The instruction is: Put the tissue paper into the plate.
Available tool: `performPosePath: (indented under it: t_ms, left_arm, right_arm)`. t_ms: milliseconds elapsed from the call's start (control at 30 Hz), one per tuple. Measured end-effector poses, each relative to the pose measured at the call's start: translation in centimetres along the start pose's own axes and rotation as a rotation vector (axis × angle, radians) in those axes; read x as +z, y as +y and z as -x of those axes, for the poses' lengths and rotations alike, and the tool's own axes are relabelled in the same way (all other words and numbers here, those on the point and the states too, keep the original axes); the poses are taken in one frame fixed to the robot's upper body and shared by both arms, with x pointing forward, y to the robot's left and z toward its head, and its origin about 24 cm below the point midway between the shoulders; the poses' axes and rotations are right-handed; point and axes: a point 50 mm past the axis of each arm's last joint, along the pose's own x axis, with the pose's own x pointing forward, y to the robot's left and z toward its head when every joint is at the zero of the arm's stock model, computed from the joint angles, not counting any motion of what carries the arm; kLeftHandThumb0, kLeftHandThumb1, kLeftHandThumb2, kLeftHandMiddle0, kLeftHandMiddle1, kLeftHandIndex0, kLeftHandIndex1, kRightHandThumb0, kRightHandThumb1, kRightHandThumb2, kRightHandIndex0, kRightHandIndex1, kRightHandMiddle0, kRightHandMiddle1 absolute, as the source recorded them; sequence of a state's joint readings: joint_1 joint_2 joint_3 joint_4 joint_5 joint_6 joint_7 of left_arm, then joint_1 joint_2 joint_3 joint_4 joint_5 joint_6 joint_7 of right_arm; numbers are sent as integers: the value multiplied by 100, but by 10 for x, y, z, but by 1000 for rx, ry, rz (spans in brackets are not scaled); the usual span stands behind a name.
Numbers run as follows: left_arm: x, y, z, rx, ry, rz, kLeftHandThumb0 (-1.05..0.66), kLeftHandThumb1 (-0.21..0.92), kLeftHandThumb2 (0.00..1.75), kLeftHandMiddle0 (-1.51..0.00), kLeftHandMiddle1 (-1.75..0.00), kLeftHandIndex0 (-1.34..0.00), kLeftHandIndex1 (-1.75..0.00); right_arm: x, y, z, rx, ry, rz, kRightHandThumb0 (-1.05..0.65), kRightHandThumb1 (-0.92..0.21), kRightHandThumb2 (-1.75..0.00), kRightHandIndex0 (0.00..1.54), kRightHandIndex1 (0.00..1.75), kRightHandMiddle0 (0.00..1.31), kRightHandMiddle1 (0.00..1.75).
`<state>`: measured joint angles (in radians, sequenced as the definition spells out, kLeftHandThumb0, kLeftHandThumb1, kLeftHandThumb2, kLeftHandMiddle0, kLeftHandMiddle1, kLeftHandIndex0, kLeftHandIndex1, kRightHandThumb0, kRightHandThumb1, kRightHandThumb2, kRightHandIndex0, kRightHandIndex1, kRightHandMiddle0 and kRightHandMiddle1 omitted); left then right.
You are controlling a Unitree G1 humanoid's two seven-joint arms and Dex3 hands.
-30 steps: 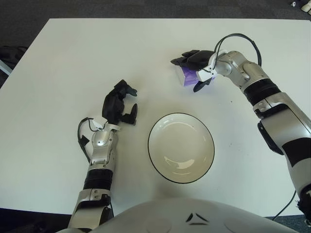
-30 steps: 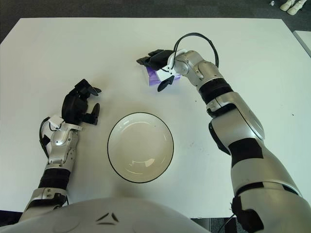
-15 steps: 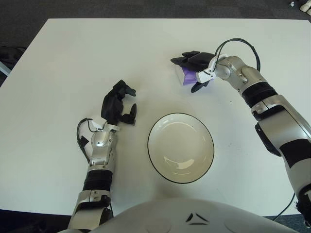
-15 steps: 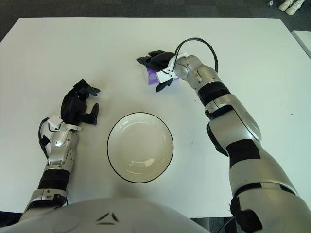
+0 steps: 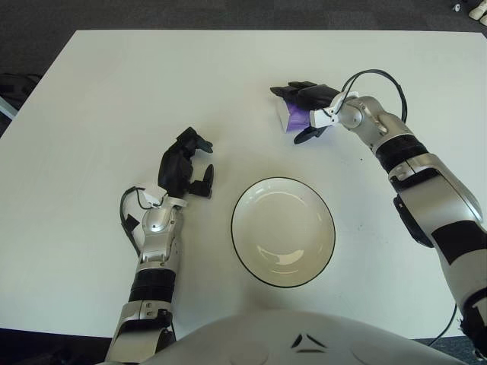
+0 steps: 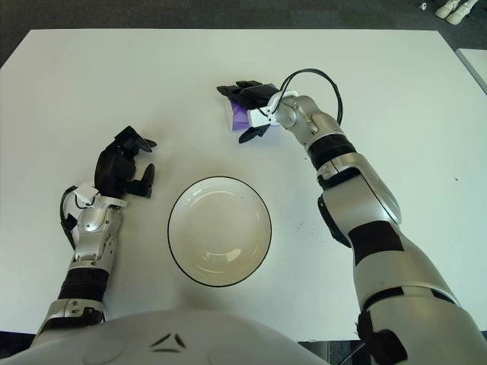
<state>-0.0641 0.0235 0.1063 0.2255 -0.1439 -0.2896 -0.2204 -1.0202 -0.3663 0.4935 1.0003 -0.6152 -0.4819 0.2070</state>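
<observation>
One tissue paper pack (image 5: 295,118), purple and white, sits at the far centre of the table, beyond and slightly right of the plate (image 5: 284,231) and well apart from it. The right hand (image 5: 310,109) is open over the pack, black fingers (image 5: 293,90) over its top and thumb below; most of the pack is hidden by the hand, so its shape cannot be made out. The plate is round, cream-white with a thin dark rim, and empty. The left hand (image 5: 185,164) shows left of the plate, fingers loosely curled, holding nothing. The table (image 5: 114,99) is plain white; dark carpeted floor (image 5: 228,14) borders its far edge. Whether the pack touches the table cannot be determined.
</observation>
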Motion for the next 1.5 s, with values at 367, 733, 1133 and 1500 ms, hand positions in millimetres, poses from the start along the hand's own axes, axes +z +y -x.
performPosePath:
  t_ms: [367, 733, 1133, 1500]
  left_arm:
    - [0, 4, 2, 2, 2, -11, -1, -9, 175, -90, -175, -74, -165]
    - [0, 6, 4, 5, 3, -17, -1, -8, 175, -90, -175, -73, -167]
    - [1, 8, 6, 8, 2, -26, -1, -8, 175, -90, -175, -72, -167]
    - [0, 10, 8, 21, 11, -24, -1, -8, 175, -90, -175, -72, -167]
  right_arm:
    - [-3, 15, 3, -211, -16, -188, -68, -19, -105, 0, 81, 0, 121]
    - [-4, 18, 5, -273, -22, -282, -40, -5, -130, 0, 168, 0, 171]
    - [-3, 24, 8, -341, -35, -344, -48, -28, -132, 42, 175, 58, 175]
    - [-1, 35, 15, -478, -53, -406, -51, -23, -142, 99, 175, 68, 175]
